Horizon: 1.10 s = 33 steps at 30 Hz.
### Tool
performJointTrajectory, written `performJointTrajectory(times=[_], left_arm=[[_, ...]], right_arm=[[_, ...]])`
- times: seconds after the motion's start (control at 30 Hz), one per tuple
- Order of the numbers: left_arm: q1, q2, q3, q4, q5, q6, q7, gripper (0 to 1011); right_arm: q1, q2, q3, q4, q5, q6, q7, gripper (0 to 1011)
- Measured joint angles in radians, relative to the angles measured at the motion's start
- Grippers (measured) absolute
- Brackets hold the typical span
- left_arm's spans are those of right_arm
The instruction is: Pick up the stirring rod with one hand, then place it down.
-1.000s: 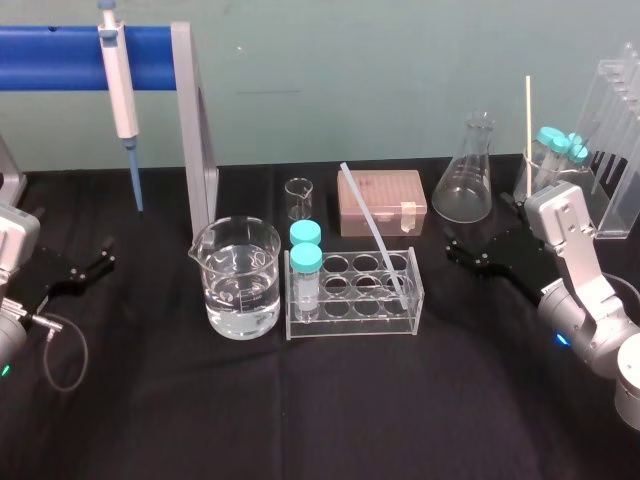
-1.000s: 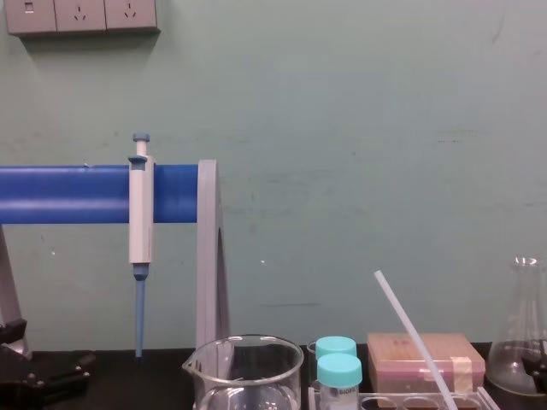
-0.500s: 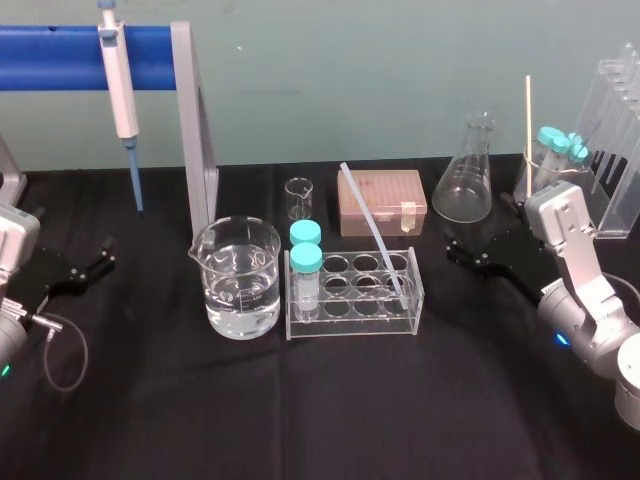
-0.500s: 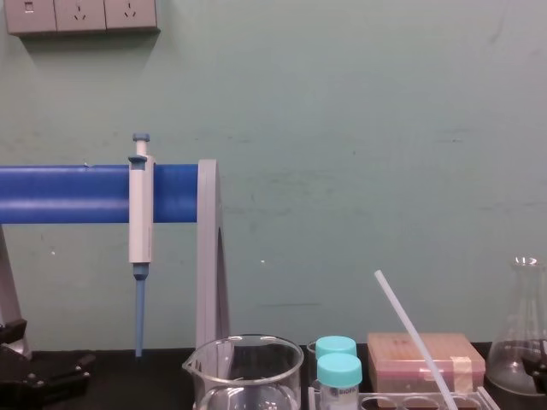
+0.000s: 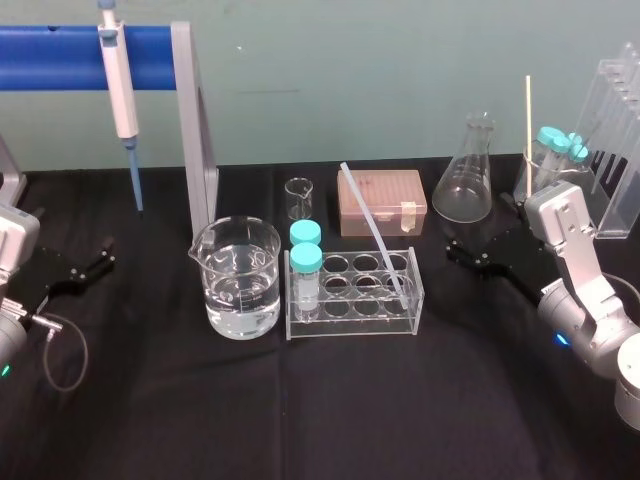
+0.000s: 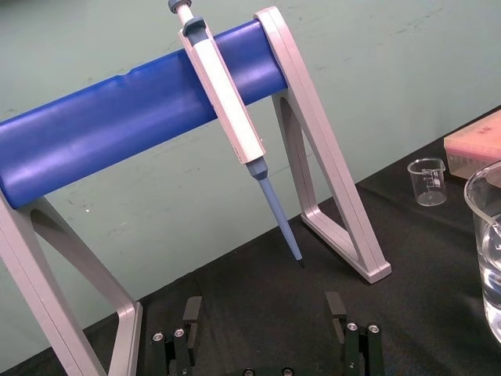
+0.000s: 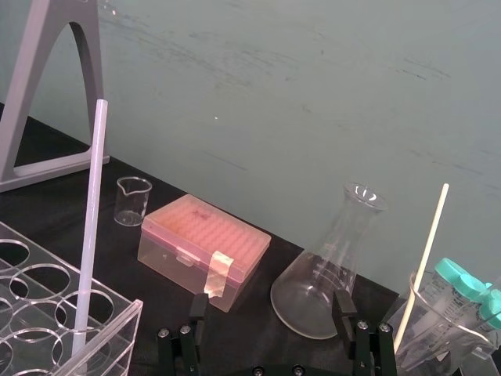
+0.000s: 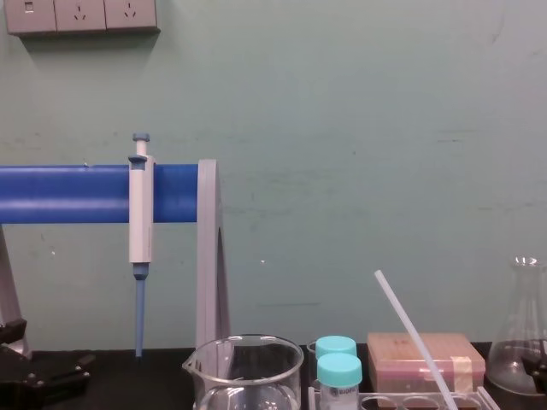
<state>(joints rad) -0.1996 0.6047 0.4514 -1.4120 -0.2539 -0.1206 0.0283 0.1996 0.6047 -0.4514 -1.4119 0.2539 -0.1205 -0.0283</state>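
Note:
The stirring rod point(image 5: 372, 230), a long translucent whitish rod, leans in the clear tube rack point(image 5: 352, 318) at the table's middle, its lower end in a right-hand hole and its top tilted back and left. It also shows in the right wrist view point(image 7: 90, 219) and the chest view point(image 8: 414, 342). My right gripper point(image 5: 452, 250) hovers open to the right of the rack, in front of the conical flask point(image 5: 464, 185), with nothing between its fingers point(image 7: 198, 307). My left gripper point(image 5: 103, 255) rests open at the far left, with nothing in it point(image 6: 264, 307).
A beaker of water point(image 5: 238, 280) stands left of the rack, with two teal-capped tubes point(image 5: 305, 262) in the rack's left end. Behind are a small beaker point(image 5: 299, 198), a pink tip box point(image 5: 381, 202), and the pipette point(image 5: 121, 90) hanging on its blue stand. A thin cream stick point(image 5: 528, 130) stands at the right.

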Motion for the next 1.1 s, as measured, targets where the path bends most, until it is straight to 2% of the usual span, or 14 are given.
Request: performJointTrajectory(times=[0.33, 0.57, 0.77, 1.1], left_arm=[[0.0, 0.0, 0.0, 0.0, 0.0, 0.0, 0.0, 1000], [0.0, 0.0, 0.0, 0.0, 0.0, 0.0, 0.0, 1000], [0.0, 0.0, 0.0, 0.0, 0.0, 0.0, 0.0, 1000], [0.0, 0.0, 0.0, 0.0, 0.0, 0.0, 0.0, 1000]], right_arm=[[-0.001, -0.001, 0.003, 0.0, -0.001, -0.003, 0.003, 1003], [-0.016, -0.002, 0.027, -0.026, 0.002, -0.041, 0.041, 1003], [-0.005, -0.001, 0.031, -0.03, 0.019, -0.097, 0.13, 1003], [0.081, -0.032, 0.01, 0.036, 0.057, -0.149, 0.319, 1003]])
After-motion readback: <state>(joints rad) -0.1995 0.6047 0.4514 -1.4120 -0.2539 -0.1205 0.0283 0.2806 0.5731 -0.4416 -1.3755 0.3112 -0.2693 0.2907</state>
